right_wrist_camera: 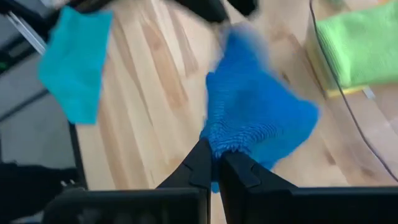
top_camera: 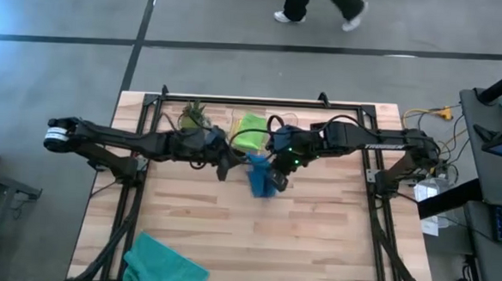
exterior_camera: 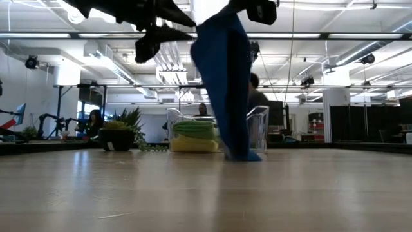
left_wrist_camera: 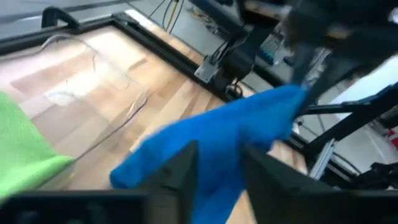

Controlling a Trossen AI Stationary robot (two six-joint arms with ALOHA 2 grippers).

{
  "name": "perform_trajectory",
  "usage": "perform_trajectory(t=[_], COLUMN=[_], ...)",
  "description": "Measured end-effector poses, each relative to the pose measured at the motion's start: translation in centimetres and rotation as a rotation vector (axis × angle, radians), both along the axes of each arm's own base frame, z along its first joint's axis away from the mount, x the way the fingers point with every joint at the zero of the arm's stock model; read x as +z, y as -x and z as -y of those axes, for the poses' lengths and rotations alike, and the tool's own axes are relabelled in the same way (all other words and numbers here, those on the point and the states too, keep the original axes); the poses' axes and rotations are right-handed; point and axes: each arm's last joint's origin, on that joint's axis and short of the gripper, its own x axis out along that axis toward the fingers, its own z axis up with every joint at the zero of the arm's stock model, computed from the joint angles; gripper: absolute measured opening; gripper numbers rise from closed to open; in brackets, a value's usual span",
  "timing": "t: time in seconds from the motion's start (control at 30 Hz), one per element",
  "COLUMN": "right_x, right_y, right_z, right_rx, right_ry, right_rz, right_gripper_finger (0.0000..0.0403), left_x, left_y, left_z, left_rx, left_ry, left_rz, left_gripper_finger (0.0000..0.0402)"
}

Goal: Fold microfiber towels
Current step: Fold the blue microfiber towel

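a wooden table (top_camera: pixel 314 247) seen from above, with two dark robot arms reaching in from the left and right sides and meeting near its middle. the right gripper (right_wrist_camera: pixel 214 163) has its fingers pinched tight on an edge of the blue towel (top_camera: pixel 259 176), which hangs down from it in a long drape; in the low view the towel's bottom end (exterior_camera: pixel 243 153) touches the tabletop. the left gripper (left_wrist_camera: pixel 214 163) is just beside the hanging blue towel, on its left, with its two fingers standing narrowly apart and blue cloth showing in the gap between them; whether they grip the cloth cannot be told.

behind the grippers, toward the far edge of the table, a clear plastic bin (exterior_camera: pixel 259 129) holds the lime green towel (top_camera: pixel 250 130), folded, lying on top of the yellow towel (exterior_camera: pixel 190 145). a small potted plant (top_camera: pixel 193 116) stands left of the bin. the teal towel (top_camera: pixel 165 263) lies rumpled at the near left corner of the table, well apart from the arms. a person's legs (top_camera: pixel 323 5) show on the floor beyond the far edge.
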Motion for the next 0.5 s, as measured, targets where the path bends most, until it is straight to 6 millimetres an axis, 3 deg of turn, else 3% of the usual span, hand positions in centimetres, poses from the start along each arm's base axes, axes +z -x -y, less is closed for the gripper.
perform_trajectory(t=[0.07, 0.13, 0.5], right_x=[-0.10, -0.01, 0.52], right_y=[0.27, 0.39, 0.78], right_z=[0.02, -0.01, 0.12], right_rx=[0.012, 0.037, 0.007], right_ry=[0.009, 0.011, 0.002], right_rz=[-0.024, -0.023, -0.004], right_gripper_finger=[0.0009, 0.0009, 0.0009], left_x=[0.26, 0.29, 0.41], left_y=[0.21, 0.25, 0.02], left_z=[0.00, 0.02, 0.45], left_rx=[-0.006, -0.016, -0.154], left_ry=[-0.021, -0.042, -0.012], left_rz=[0.007, 0.004, 0.034], left_gripper_finger=[0.0045, 0.0013, 0.0013])
